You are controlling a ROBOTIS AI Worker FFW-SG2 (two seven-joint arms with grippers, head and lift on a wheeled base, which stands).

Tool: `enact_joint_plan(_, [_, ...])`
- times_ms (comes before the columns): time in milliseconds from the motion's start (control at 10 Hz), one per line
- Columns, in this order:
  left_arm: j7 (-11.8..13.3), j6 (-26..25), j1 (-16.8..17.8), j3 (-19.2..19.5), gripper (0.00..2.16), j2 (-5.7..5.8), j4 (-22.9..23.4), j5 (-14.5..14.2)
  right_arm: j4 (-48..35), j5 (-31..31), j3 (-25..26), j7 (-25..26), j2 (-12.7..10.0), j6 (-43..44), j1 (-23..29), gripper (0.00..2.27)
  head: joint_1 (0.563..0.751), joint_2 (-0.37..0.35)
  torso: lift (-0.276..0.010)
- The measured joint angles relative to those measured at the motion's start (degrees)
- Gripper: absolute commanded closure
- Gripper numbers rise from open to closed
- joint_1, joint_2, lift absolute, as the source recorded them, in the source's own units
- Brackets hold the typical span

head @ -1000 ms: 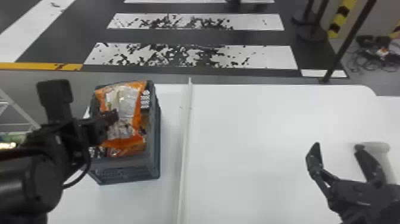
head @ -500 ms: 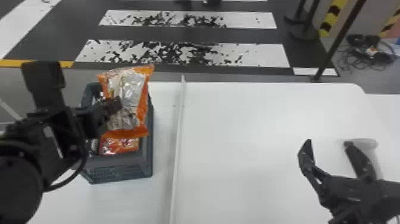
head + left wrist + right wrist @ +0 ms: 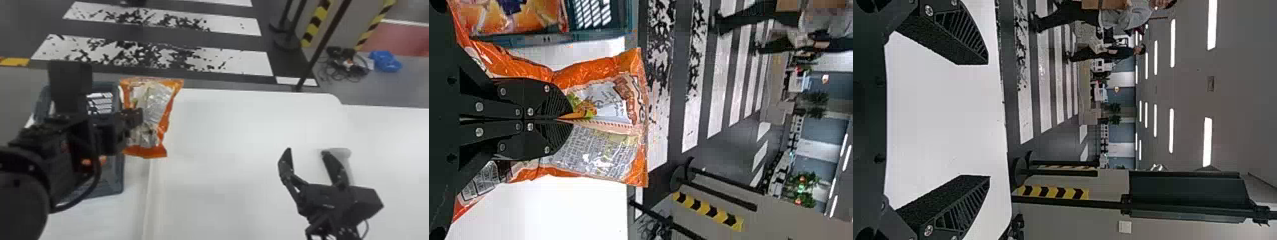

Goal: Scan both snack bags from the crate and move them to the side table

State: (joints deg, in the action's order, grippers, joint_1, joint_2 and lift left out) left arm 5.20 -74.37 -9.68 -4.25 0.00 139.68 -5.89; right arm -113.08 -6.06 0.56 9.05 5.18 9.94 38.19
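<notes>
The white tabletop is divided by a raised strip, perhaps so that separate working areas are kept. The crate is set left of it, where it can be reached by the left gripper. The right gripper is held wide open above the tabletop with nothing grasped, presumably so that the bag can be received or steadied. The bag is pinched near its middle by the left gripper, whose fingers are pressed together on a fold of film, likely so that the contents are not crushed; it is held just past the crate's right edge. The second bag is kept in the crate, to be taken next, it seems.
</notes>
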Motion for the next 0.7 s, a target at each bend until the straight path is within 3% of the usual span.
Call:
enact_joint_plan(200, [-2.4, 3.8, 0.3, -6.7, 2.14, 0.00, -4.3, 2.9, 0.1, 0.0, -0.2, 0.0, -0.1, -0.1, -0.4, 0.12, 0.695, -0.227, -0.075])
enact_joint_plan(700, [-11.1, 23.7, 0.2, -19.9, 2.14, 0.00, -21.7, 3.3, 0.6, -0.1, 0.0, 0.0, -0.3, -0.1, -0.5, 0.12, 0.695, -0.340, -0.075])
